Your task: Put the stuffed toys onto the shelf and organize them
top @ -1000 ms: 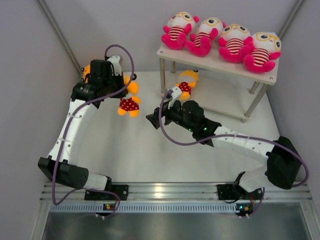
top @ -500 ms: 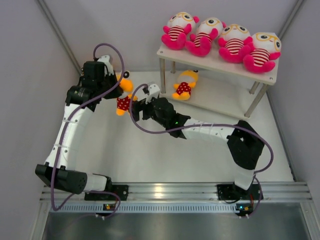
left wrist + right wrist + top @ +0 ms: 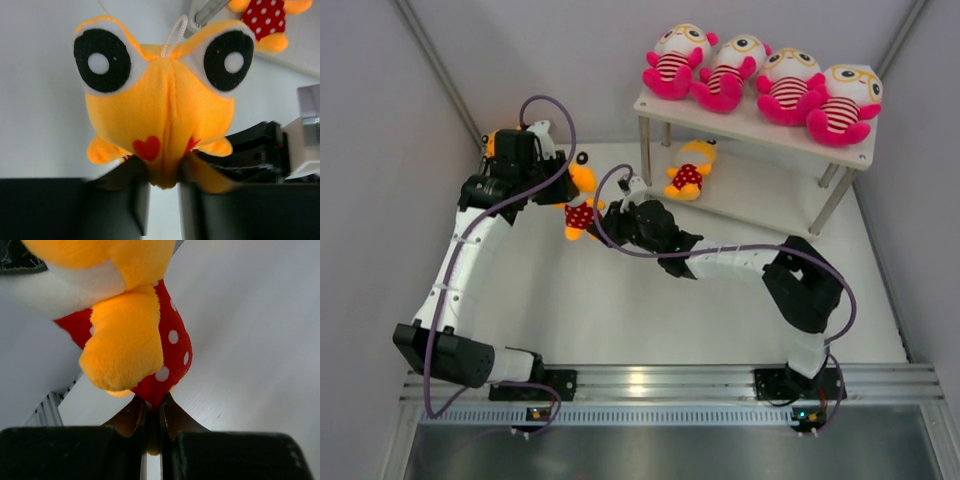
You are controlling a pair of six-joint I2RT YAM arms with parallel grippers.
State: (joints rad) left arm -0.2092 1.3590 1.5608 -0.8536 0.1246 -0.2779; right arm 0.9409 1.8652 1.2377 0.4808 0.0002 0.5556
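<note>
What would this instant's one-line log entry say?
left gripper: releasing orange doll head | right gripper: shut on its dotted body | top tier: four pink dolls | lower tier: second orange doll

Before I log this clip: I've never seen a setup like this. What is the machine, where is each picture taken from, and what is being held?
These are two robot arms bolted to the near edge of a table. The wide picture looks down from above and behind them. The other two pictures come from a camera on each wrist.

The left end effector is releasing the head of an orange doll. The right end effector pinches the same doll's red dotted body, taking it over from the left arm.

On the shelf, four pink dolls sit in a row on the top board. A second orange doll lies on the lower board.
</note>
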